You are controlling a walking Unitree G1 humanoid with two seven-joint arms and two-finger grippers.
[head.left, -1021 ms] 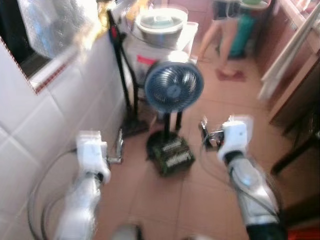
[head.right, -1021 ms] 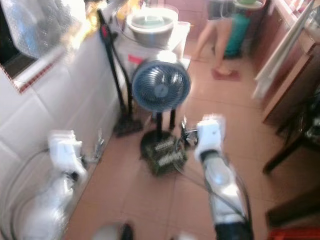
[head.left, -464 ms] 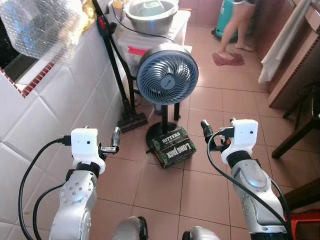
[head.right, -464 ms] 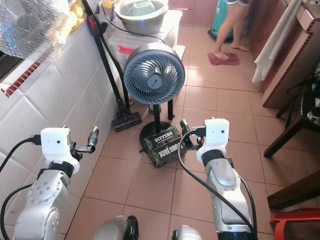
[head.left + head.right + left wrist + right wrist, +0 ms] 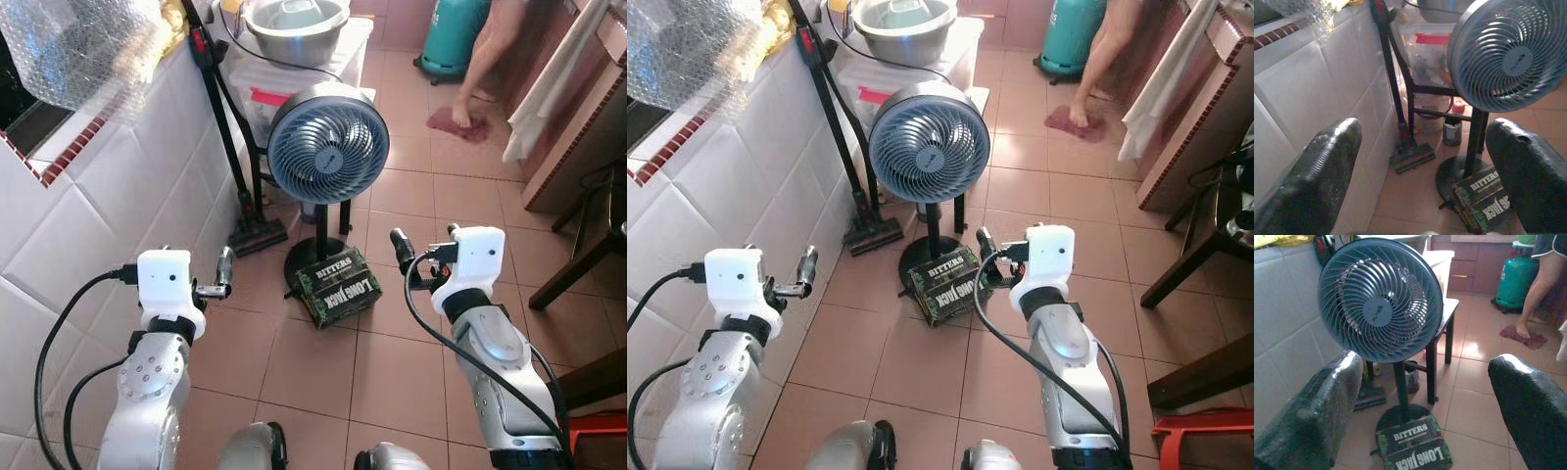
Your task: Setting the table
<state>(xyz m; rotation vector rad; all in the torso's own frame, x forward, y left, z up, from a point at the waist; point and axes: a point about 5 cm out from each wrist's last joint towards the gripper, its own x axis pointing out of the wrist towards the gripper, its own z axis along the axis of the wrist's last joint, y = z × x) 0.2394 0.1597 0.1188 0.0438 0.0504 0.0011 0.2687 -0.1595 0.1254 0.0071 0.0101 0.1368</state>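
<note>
Terracotta floor tiles (image 5: pixel 392 352) held a standing fan (image 5: pixel 328 157) and a carton (image 5: pixel 338 289) — no tableware in sight. Left gripper (image 5: pixel 223 276) and right gripper (image 5: pixel 402 257) hovered forward, fingers spread, empty — probably just carried while walking.

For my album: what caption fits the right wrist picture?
Open right gripper faces a blue pedestal fan above a Bitters box.

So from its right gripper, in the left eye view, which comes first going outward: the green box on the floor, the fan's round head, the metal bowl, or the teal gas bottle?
From the right gripper:
1. Green box, on the floor just to its left.
2. Fan head, beyond the box, on its stand.
3. Metal bowl on the white unit by the wall, and gas bottle far right: too close to call.
</note>
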